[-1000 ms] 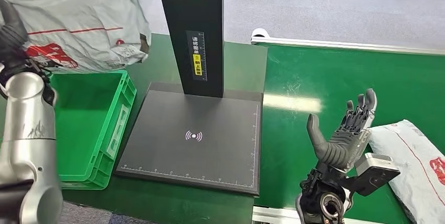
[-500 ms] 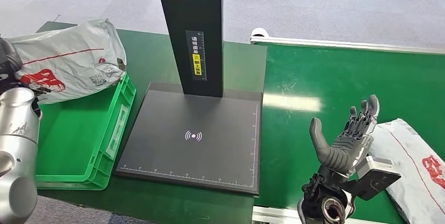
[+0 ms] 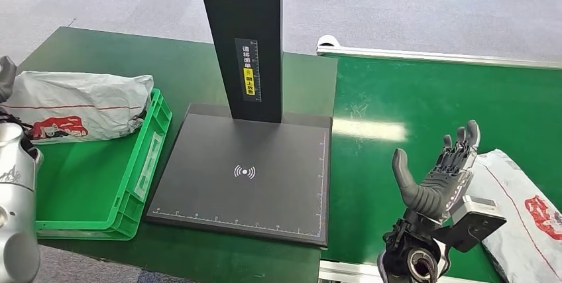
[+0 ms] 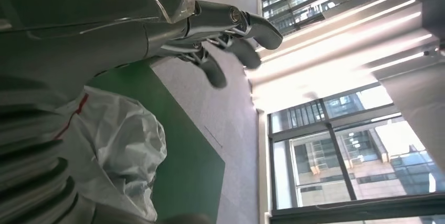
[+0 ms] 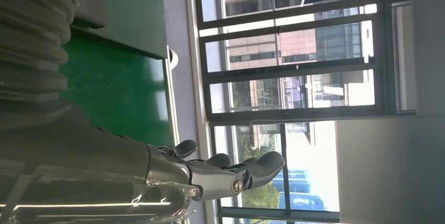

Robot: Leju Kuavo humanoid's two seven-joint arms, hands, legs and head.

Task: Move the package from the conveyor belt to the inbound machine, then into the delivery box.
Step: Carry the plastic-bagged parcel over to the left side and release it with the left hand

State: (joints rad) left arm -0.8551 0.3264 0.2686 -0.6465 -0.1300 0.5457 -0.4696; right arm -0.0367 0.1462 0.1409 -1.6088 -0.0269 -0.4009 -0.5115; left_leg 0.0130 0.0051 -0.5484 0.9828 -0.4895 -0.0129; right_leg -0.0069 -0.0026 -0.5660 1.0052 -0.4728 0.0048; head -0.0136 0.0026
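Note:
A grey package with red print [image 3: 79,107] lies in the far end of the green delivery box [image 3: 99,183]; the left wrist view has it [image 4: 115,156] below my fingers. My left hand [image 4: 220,40] is beside it at the picture's left edge [image 3: 5,74], fingers stretched out with nothing in them. My right hand [image 3: 437,177] stands upright and open above the green conveyor belt [image 3: 431,97], fingers apart [image 5: 220,171]. A second grey package [image 3: 523,210] lies on the belt just right of that hand. The black inbound machine platform [image 3: 245,177] is bare.
The machine's black column [image 3: 242,38] rises behind the platform, between box and belt. The box's near half shows bare green floor. A white belt rail [image 3: 431,56] runs along the far side. Grey floor lies beyond the green table.
The package has come down from high at the left, where my left hand held it, and now rests in the box. The second package has moved slightly left on the belt.

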